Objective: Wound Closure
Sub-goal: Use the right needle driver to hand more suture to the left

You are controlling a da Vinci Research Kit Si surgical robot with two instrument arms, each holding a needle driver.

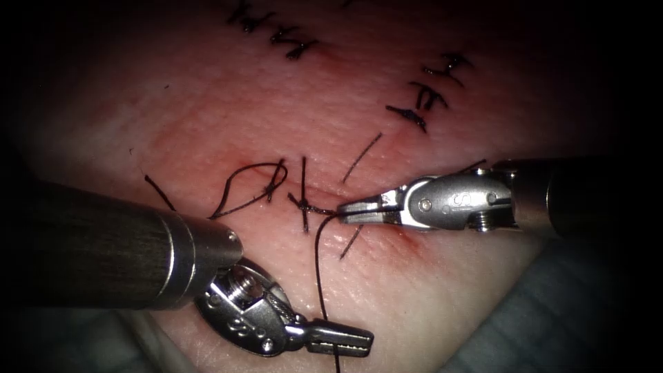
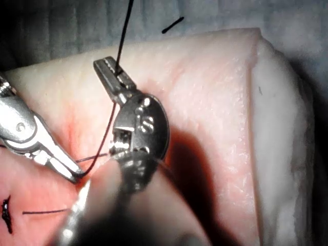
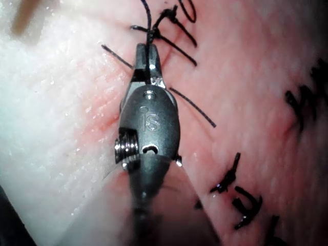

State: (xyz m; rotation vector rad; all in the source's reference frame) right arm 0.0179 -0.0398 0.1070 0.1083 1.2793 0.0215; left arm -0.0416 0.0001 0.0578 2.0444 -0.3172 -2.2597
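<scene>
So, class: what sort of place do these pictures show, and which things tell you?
Likely a surgical training bench: a slab of tissue with a cut edge, rows of finished stitches, and two robotic needle drivers holding thread.

We're seeing the right tool (image 1: 343,211) coming in from the right w/ its jaws pinched on the thread (image 1: 320,276) right by the knot (image 1: 304,204) at the cut (image 1: 324,200). From there the thread is curving down to the left tool (image 1: 356,340), which is sitting low w/ jaws closed on it. A thread loop (image 1: 250,185) is lying just left of the knot. Older stitches (image 1: 428,93) are sitting further up the tissue (image 1: 207,103). Can't spot the needle tbh.
</scene>
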